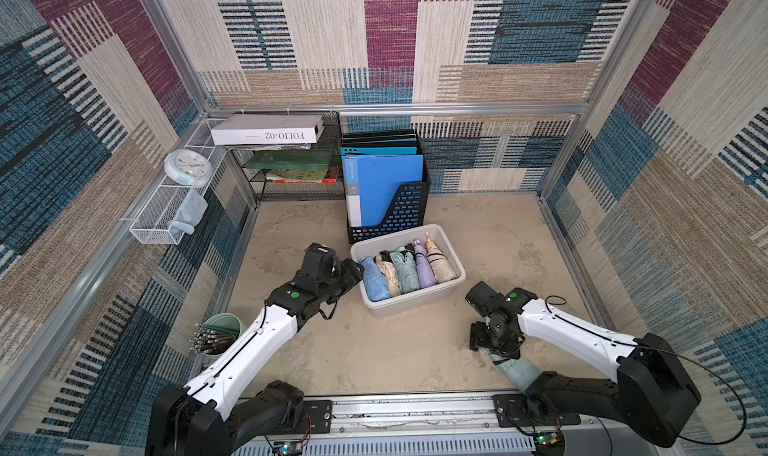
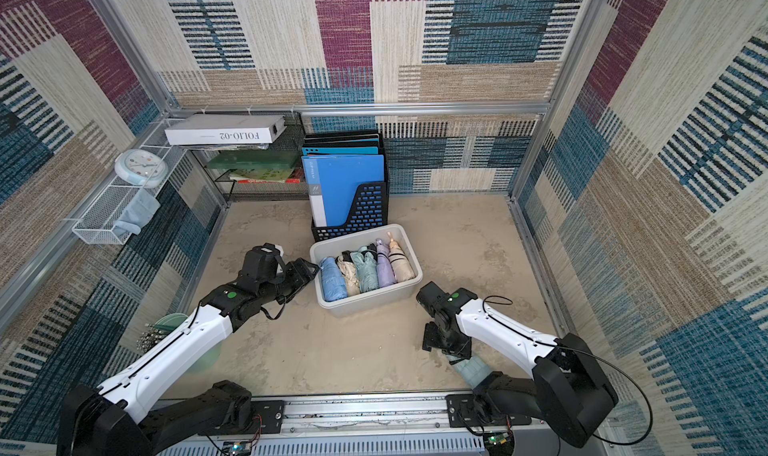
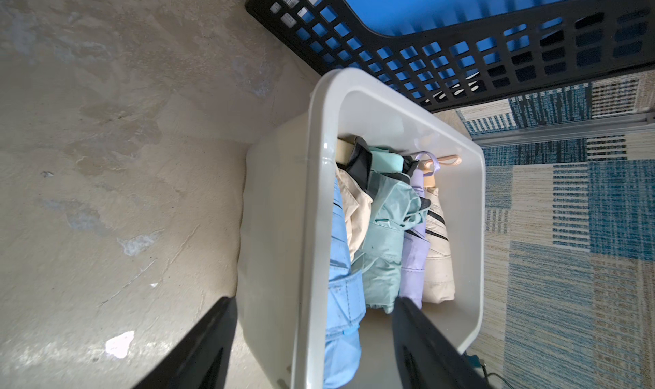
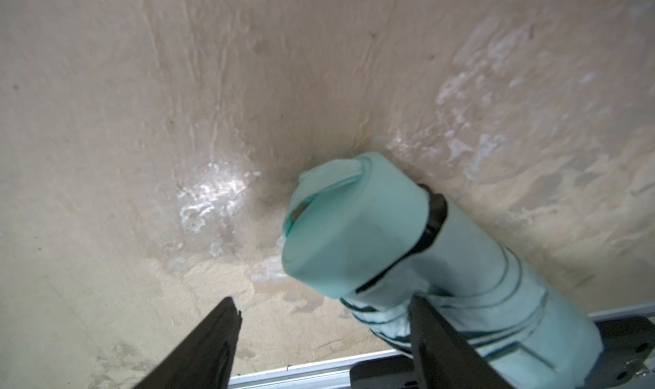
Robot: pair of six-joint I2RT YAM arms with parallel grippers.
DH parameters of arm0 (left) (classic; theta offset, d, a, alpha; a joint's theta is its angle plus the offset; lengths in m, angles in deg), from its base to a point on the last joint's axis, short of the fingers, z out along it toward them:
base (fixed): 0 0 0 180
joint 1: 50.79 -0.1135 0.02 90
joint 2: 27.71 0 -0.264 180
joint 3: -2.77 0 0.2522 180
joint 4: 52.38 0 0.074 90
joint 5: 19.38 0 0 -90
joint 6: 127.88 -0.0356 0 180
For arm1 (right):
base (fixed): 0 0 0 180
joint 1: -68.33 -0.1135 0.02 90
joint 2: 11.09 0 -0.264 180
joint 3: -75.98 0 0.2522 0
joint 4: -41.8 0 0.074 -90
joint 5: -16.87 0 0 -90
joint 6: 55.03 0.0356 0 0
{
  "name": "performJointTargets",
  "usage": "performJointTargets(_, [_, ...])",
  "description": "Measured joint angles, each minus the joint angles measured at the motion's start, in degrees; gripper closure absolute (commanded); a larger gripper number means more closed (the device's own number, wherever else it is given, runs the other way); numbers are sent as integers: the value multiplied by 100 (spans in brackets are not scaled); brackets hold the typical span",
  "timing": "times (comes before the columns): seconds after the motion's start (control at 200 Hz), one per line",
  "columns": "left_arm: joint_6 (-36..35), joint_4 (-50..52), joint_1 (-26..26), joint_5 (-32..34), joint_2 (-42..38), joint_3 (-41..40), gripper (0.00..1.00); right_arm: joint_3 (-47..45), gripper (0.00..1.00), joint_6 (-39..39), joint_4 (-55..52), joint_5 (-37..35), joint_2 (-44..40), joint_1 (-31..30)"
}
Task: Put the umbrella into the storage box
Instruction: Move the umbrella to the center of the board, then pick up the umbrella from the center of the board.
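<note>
Umbrella [image 4: 471,259] beneath right claw [image 4: 322,300] (off-centre)

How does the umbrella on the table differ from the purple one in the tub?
The table umbrella is mint green, the purple umbrella lilac. The table umbrella lies alone on the table by the right claw; the purple umbrella is packed in the storage box between others. Both are folded.
</note>
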Motion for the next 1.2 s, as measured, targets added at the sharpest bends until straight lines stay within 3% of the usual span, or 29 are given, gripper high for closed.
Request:
performJointTargets(0.341, [-17, 37, -48, 7, -57, 0, 27, 90, 23, 96, 101, 2, 144, 0])
performJointTargets(0.466, [-13, 9, -63, 22, -79, -57, 27, 275, 22, -9, 918, 214, 105, -2])
performJointTargets(0.606, [28, -7, -70, 85, -188, -175, 27, 343, 22, -262, 1578, 433, -254, -4])
performJointTargets(0.781, [70, -11, -74, 146, -385, -302, 26, 343, 21, -586, 1204, 544, -778, -4])
performJointTargets(0.922, [87, -35, -72, 170, -474, -431, 26, 833, 20, -1202, 588, 634, -763, -2])
performJointTargets(1.072, [168, -59, -74, 197, -577, -560, 26, 1899, 18, -2487, 273, 697, -302, -33])
performJointTargets(1.202, [170, -164, -74, 254, -658, -688, 23, 2247, 18, -3368, 278, 905, -282, -28])
